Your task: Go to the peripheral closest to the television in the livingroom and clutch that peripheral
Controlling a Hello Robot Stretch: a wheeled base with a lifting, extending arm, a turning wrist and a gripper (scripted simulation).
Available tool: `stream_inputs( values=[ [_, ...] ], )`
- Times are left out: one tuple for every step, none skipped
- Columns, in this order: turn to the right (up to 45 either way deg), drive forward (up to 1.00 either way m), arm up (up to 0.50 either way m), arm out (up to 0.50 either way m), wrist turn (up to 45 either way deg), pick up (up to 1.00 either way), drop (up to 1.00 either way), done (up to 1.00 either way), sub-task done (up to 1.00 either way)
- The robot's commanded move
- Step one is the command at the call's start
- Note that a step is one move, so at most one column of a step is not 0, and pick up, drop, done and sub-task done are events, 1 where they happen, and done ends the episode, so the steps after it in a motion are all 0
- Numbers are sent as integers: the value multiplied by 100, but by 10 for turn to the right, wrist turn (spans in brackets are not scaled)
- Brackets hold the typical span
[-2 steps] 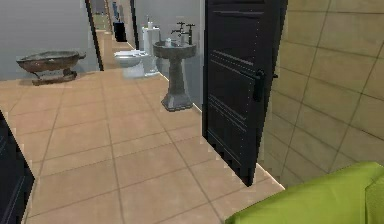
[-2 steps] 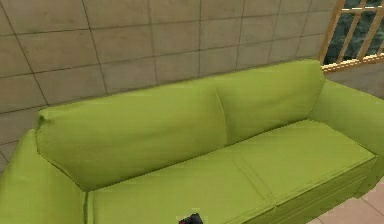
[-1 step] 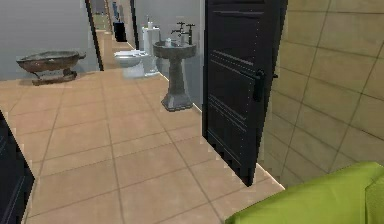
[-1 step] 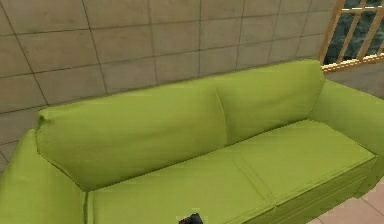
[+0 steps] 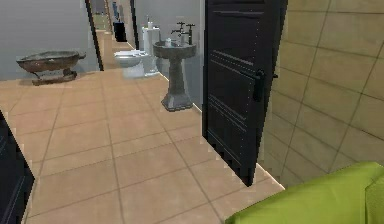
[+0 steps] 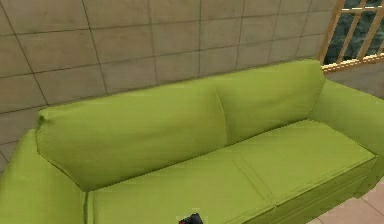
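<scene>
Dark tip of pincer (image 6: 190,217) at arm side view's bottom edge, green sofa (image 6: 200,130) seen behind it; task judged at search stage.
Far end of pincer can't be made out, so its state & any load cannot be told. Ahead, sink (image 5: 180,62) & toilet (image 5: 130,62) are shown beside a dark door (image 5: 240,80). Place of peripheral rel. to pincer cannot be told; TV search, approach & clutch are left.

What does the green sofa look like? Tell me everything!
The sofa is bright lime green and looks soft, like smooth cloth. It has two back cushions, two seat cushions and a rounded armrest at each end. It stands upright with its back along the beige tiled wall; whether they touch cannot be told.
</scene>
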Motion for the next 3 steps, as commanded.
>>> stream_inputs(
  values=[
    [0,0,0,14,0,0,0,0,0],
    [0,0,0,0,450,0,0,0,0],
    [0,0,0,0,450,0,0,0,0]
  ],
)
